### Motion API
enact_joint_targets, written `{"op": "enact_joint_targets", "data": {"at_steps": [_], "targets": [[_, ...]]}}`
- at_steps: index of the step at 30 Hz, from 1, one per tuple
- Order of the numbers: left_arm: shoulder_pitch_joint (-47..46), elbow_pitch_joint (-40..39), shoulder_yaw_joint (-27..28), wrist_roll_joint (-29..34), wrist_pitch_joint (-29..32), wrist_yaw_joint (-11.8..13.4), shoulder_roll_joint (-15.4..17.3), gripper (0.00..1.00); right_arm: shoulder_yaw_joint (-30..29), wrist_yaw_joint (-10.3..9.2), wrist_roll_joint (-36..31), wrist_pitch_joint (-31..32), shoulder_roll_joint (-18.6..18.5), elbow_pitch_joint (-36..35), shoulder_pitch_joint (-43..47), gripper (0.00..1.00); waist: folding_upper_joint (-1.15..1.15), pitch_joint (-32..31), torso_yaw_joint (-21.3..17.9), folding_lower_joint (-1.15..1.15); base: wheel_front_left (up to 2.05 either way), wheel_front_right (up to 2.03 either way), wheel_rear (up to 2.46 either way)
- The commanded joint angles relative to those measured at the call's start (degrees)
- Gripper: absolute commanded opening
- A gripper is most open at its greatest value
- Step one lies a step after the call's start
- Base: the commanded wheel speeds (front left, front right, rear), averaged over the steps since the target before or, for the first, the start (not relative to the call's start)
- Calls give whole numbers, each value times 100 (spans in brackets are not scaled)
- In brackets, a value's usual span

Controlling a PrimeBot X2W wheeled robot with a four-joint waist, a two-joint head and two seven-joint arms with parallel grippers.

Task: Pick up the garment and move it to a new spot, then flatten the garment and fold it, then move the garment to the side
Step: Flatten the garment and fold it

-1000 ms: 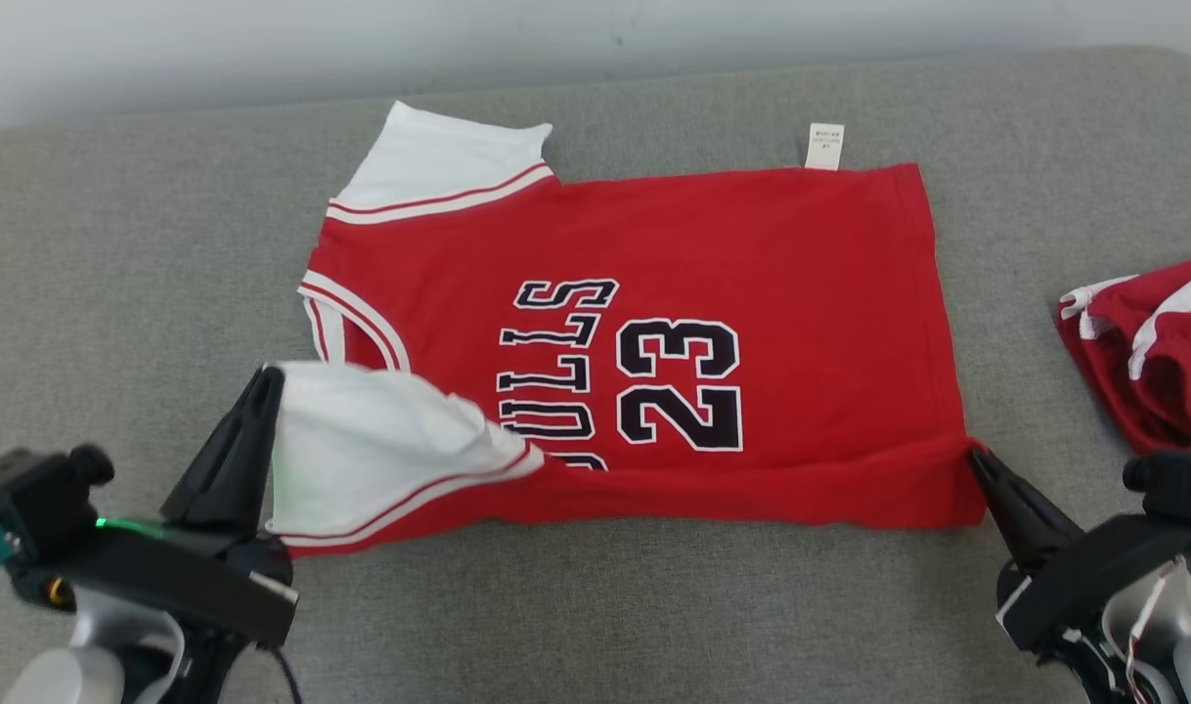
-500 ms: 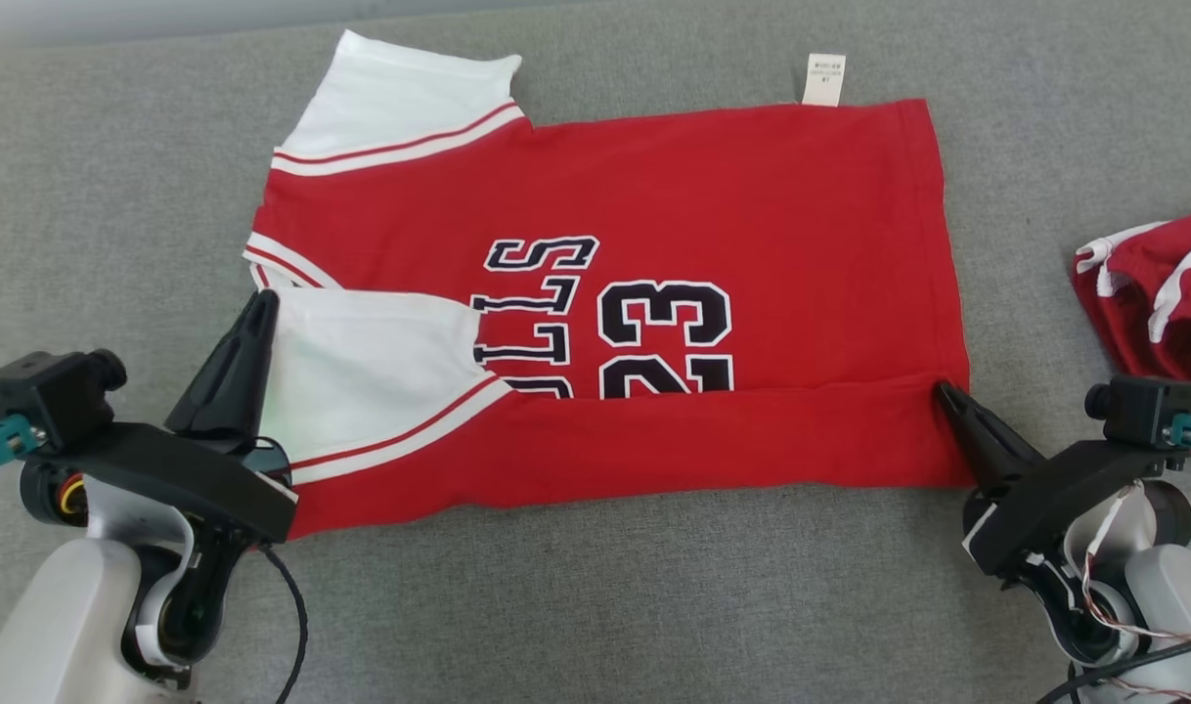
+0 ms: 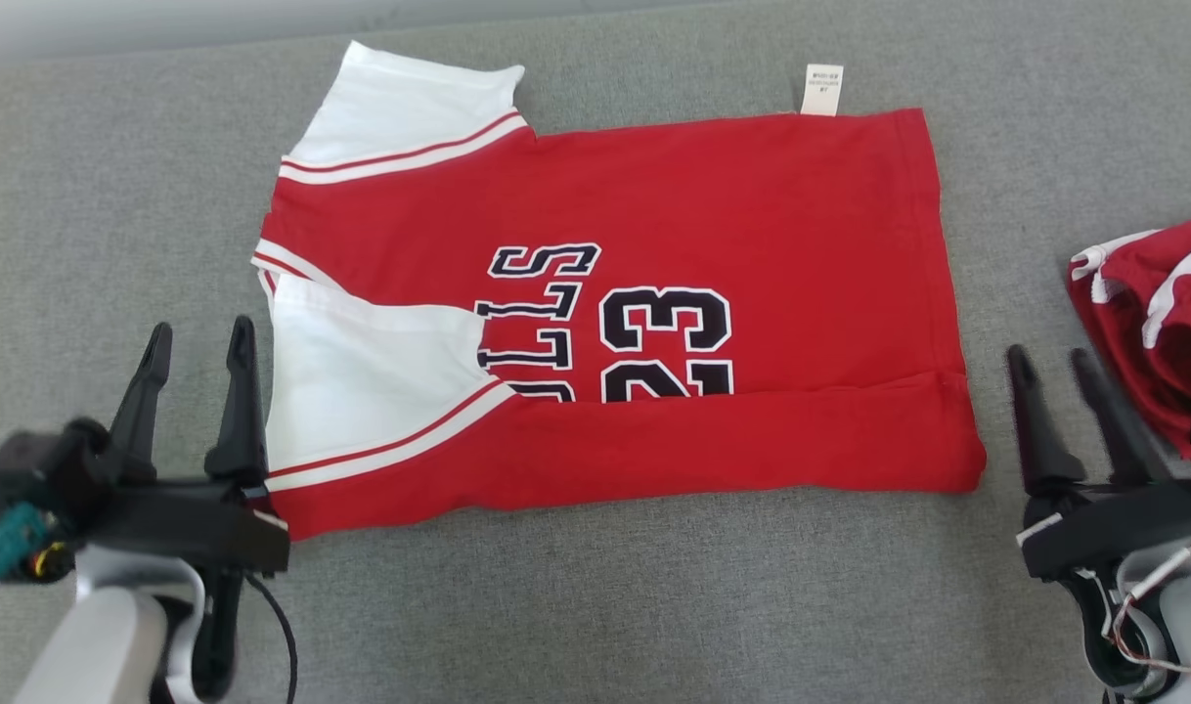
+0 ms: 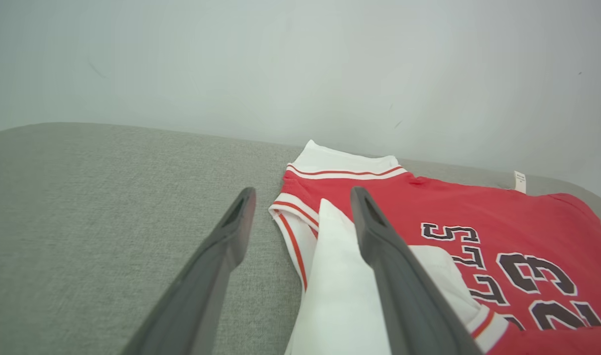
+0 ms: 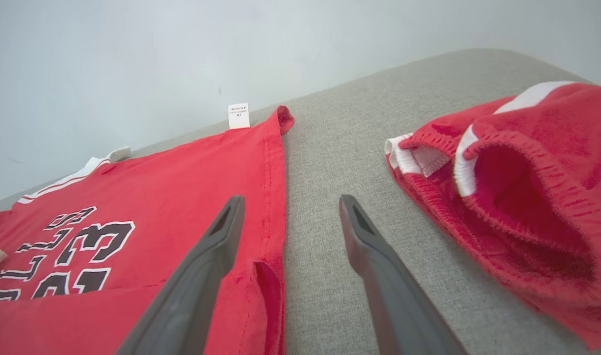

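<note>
Right of your left gripper [image 3: 198, 337], spread wide, red jersey [image 3: 752, 215] with white sleeve [image 3: 361, 381] folded in, right gripper [image 3: 1048, 362] wide beside its hem [image 3: 936, 244], red shorts [image 3: 1158, 313] right of that gripper.

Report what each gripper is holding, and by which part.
Nothing is held. The left gripper stands open beside the folded white sleeve of the jersey; the right gripper stands open, clear of the hem corner.

A grey woven-fabric padded surface [image 3: 595, 606] with a rounded far edge carries two things; a red short-sleeved jersey with white sleeves and black lettering [image 3: 752, 215] lies flat across its middle, the near edge folded over; a crumpled red garment with white stripes [image 3: 1163, 303] lies apart at the right.
</note>
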Motion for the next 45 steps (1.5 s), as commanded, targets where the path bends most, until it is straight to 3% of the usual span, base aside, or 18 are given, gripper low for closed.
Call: {"op": "enact_joint_targets", "data": {"at_steps": [1, 5, 10, 23, 39, 45], "targets": [[211, -138, -20, 218, -156, 164, 8, 100, -179, -2, -248, -200, 130, -124, 150, 100, -1, -81, 25, 0, 0, 0, 0], [525, -457, -44, 558, -409, 487, -44, 100, -423, -2, -898, -400, 362, -511, 412, 100, -1, -231, 56, 0, 0, 0, 0], [875, -662, -104, 848, -589, 624, -154, 100, -515, -2, -1517, -475, 568, -934, 729, 100, -1, -435, 134, 0, 0, 0, 0], [1265, -72, -284, 1099, -657, 431, -302, 100, -423, -2, -2266, -484, 805, -1069, 1300, 100, -1, -944, 215, 0, 0, 0, 0], [1184, 200, -323, 1025, -649, 396, -373, 100, -439, -2, -2189, -317, 929, -1125, 1430, 100, -1, -1023, 248, 0, 0, 0, 0], [1056, 514, -400, 770, -215, 277, -465, 100, -436, -2, -2088, -167, 899, -885, 1331, 100, -1, -903, 205, 0, 0, 0, 0]]}}
